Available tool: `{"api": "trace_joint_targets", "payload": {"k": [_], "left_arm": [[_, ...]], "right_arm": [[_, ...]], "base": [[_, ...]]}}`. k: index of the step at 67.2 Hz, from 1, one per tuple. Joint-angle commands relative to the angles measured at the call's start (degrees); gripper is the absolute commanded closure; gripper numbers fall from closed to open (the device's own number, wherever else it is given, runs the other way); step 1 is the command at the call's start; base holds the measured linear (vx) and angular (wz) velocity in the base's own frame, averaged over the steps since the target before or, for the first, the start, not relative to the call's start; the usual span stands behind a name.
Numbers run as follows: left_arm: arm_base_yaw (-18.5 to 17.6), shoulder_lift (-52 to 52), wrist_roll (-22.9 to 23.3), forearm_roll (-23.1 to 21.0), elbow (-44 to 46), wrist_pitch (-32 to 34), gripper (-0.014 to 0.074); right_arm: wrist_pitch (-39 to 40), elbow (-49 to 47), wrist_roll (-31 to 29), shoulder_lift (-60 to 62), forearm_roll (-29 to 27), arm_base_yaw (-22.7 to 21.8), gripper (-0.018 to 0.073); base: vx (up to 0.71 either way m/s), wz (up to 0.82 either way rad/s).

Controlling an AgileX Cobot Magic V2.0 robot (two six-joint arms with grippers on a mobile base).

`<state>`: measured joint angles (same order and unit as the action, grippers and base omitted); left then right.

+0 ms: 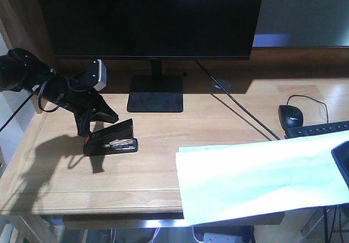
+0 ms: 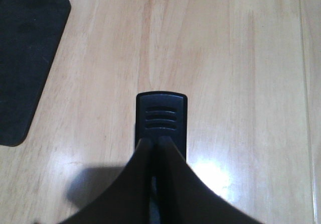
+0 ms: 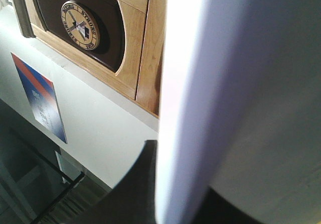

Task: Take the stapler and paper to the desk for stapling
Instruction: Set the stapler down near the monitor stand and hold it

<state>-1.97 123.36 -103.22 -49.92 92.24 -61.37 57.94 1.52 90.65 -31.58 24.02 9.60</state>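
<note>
a wide light-wood table (image 1: 109,183) of jointed planks fills the front view, with a thin groove line near its front edge. a dark monitor (image 1: 150,17) stands at the top of the frame on a flat black base (image 1: 155,93). a black mouse (image 1: 290,115) and the end of a keyboard (image 1: 319,128) sit at the right.

the stapler (image 1: 110,139) lies on the table in the left half of the frame, just below and left of the monitor base. its upper arm is tilted up off the lower part, and there is a spot of orange-red at its left end. the left pincer (image 1: 86,129) reaches in from the upper left and meets that left end. in the left wrist view its two dark fingers (image 2: 125,194) are drawn almost together, with only a thin slit between them. they sit right over the near end of the stapler and look clamped on it. the stapler's ribbed black far end shows just past the tips.

the paper (image 1: 262,177), white and faintly creased, spreads across the lower right. it reaches out past the table's front edge and covers part of the keyboard. whether it touches the wood cannot be told. the right pincer (image 1: 342,164) is a dark shape on the sheet at the right edge of the frame. in the right wrist view the sheet runs up the middle as a blurred white band, with dark fingers (image 3: 133,189) on either side at the bottom, clamped on it. behind are a wooden cabinet (image 3: 145,43) and a red and blue poster (image 3: 42,101).
</note>
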Motion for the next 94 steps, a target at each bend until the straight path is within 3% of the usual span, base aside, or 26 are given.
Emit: {"api": "trace_joint_targets", "payload": {"k": [1, 83, 94], "left_arm": [[-0.2, -2.4, 0.9, -2.8, 1.4, -1.3, 0.0604], [-0.2, -1.5, 1.0, -2.9, 1.4, -1.1, 0.0604], [-0.2, -1.5, 1.0, -2.9, 1.4, -1.1, 0.0604]], "right_arm": [[3.6, 1.3, -0.5, -0.2, -0.9, 0.0, 0.0564], [3.6, 1.3, -0.5, -0.2, -0.9, 0.0, 0.0564], [3.5, 1.3, -0.6, -0.2, -3.4, 0.0, 0.0564]], "base": [[0.00, 0.00], [0.00, 0.00], [0.00, 0.00]]}}
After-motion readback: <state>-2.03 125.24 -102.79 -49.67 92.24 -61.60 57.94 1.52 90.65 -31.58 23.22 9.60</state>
